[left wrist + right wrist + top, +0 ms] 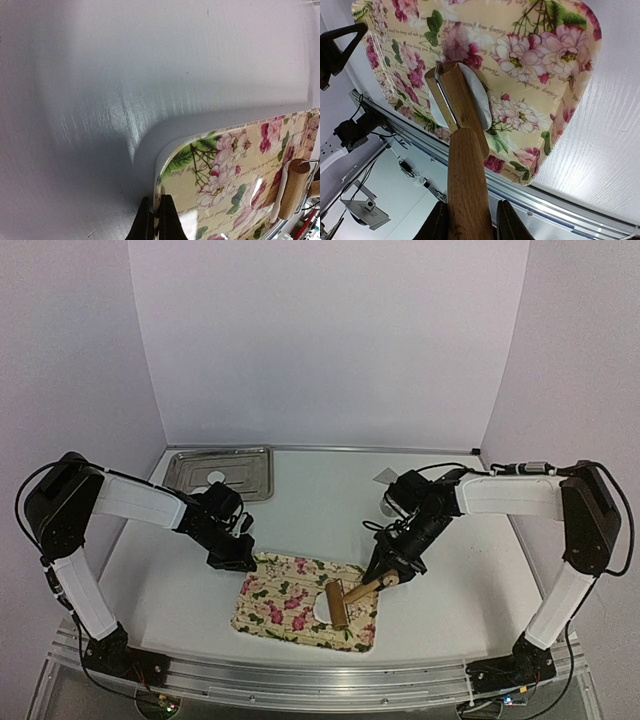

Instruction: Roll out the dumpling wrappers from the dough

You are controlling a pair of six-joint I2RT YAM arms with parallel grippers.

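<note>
A flat white dumpling wrapper lies on the floral board, partly under the wooden roller. My right gripper is shut on the roller's handle, which fills the gap between its fingers. In the right wrist view the roller head rests across the wrapper on the board. My left gripper is shut on the board's far left corner, its fingertips pinching the rim. The roller and wrapper show at the right edge there.
A metal tray sits at the back left with a small white round piece in it. A small grey item lies on the table behind the right arm. The aluminium rail runs along the near edge.
</note>
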